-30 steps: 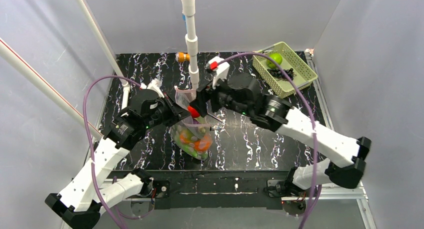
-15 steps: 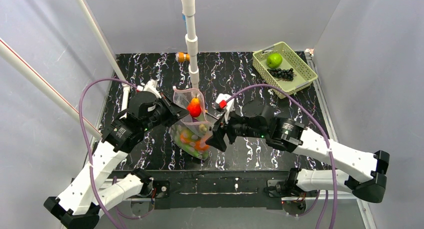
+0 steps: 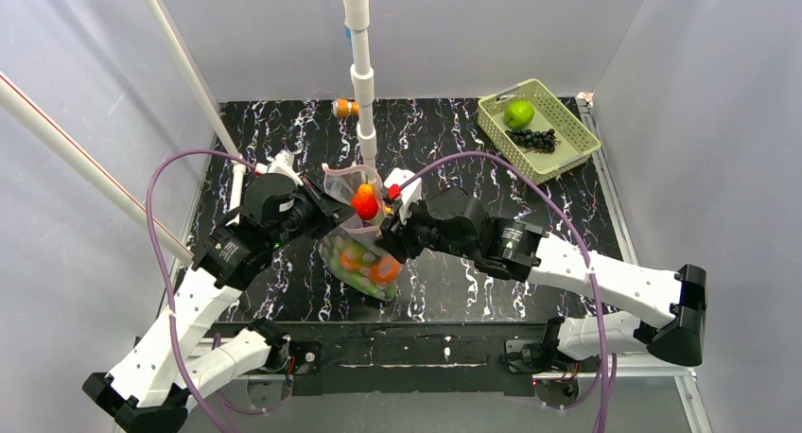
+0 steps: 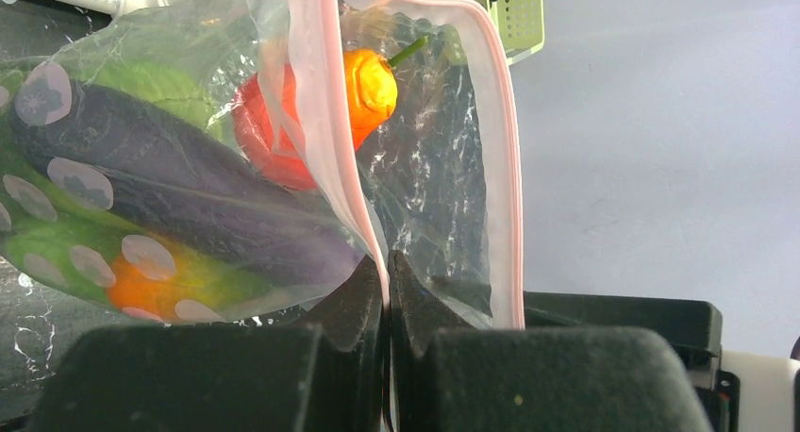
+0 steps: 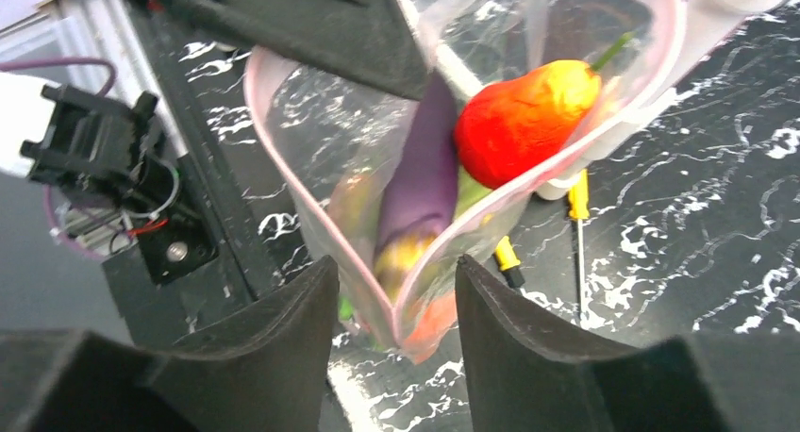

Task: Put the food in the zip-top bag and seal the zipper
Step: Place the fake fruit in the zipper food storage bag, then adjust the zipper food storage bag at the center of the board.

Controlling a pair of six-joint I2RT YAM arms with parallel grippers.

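Leftmost, the left gripper [image 4: 387, 262] pinches the zipper [image 4: 319, 121] of the zip-top bag [image 3: 362, 263], mid-table, which contains a purple eggplant [image 5: 425, 182] and a red-orange pepper [image 5: 524, 121]. Rightward, the right gripper [image 5: 393, 267] straddles its mouth, fingers apart. Far right, a green mesh basket [image 3: 539, 130].

Food [image 3: 365, 203] in bag [image 4: 443, 187], table [image 3: 454, 291] centre, basket [image 3: 567, 130] far right corner

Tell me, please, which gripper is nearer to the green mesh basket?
Right. The right gripper is open around the bag's mouth, with the basket away in the far right corner; the left gripper, shut on the bag's rim, sits farther left.
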